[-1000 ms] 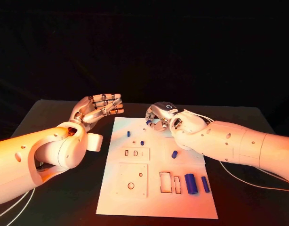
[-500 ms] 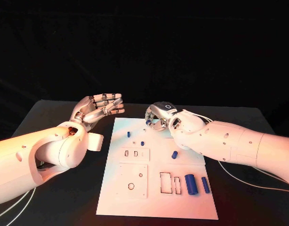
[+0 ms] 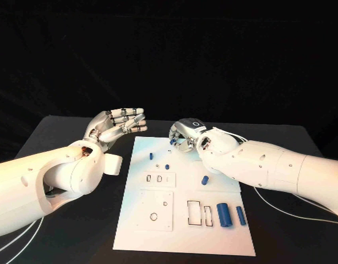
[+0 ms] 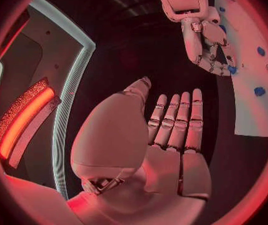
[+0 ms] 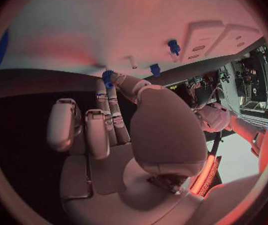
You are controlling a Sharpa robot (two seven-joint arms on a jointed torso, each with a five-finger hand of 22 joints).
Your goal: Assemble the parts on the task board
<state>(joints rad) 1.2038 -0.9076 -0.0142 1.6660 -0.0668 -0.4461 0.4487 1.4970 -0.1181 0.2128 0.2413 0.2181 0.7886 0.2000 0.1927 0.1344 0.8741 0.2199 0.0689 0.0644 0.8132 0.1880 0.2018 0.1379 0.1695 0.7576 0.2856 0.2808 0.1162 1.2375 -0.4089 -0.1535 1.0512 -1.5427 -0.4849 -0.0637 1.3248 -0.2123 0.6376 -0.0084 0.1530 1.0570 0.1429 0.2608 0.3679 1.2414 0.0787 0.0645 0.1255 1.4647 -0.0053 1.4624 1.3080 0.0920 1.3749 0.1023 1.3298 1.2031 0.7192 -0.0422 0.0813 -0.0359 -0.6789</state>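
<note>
Head view: task board (image 3: 186, 220), white, centre of black surface (image 3: 288, 231); blue parts (image 3: 224, 214) on its near right. Left hand (image 3: 115, 125) raised left of board's far edge, fingers apart, empty. Right hand (image 3: 187, 136) over far edge.

Right wrist view: right hand fingers (image 5: 106, 101) pinching small blue part (image 5: 107, 78).

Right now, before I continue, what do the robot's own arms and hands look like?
Both arms are smooth white shells with small round holes. The left hand and right hand are silver metal with segmented fingers. The right hand carries a dark patch with a white ring on its back. Thin white cables trail beneath both forearms.
</note>
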